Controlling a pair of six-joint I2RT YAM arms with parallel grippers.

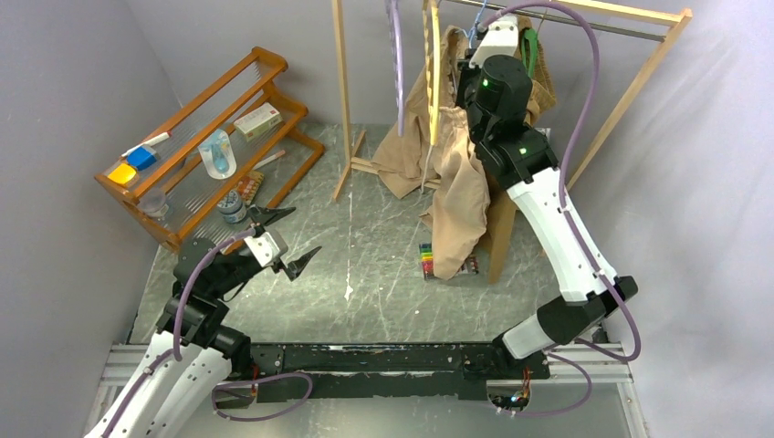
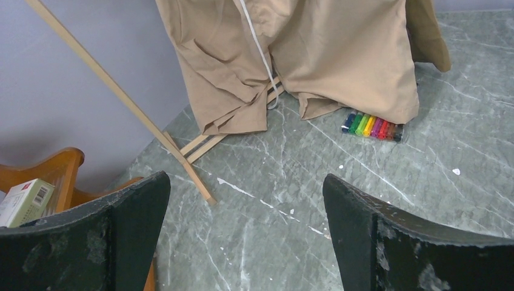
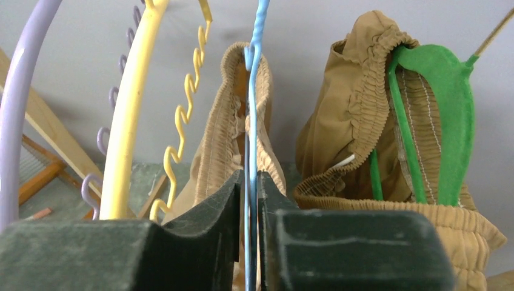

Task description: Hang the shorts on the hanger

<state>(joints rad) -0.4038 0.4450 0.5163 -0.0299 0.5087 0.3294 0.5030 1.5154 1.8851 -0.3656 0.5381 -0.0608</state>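
Note:
The light tan shorts (image 1: 456,192) hang from the wooden rack, legs reaching down to the table. In the right wrist view their gathered waistband (image 3: 227,121) sits around the thin light-blue hanger (image 3: 253,91). My right gripper (image 3: 250,180) is shut on the hanger's blue wire, up at the rack's rail (image 1: 467,66). My left gripper (image 1: 287,239) is open and empty, well above the table at the left. In its own view (image 2: 245,182) it faces the shorts (image 2: 303,54) and their white drawstring (image 2: 257,48).
Darker brown shorts (image 3: 357,121) on a green hanger (image 3: 451,115) hang to the right. A yellow hanger (image 3: 130,115) and a lilac hanger (image 3: 18,103) hang to the left. A marker set (image 2: 373,127) lies under the shorts. The rack's wooden leg (image 2: 121,97) and a wooden shelf (image 1: 210,146) stand at the left.

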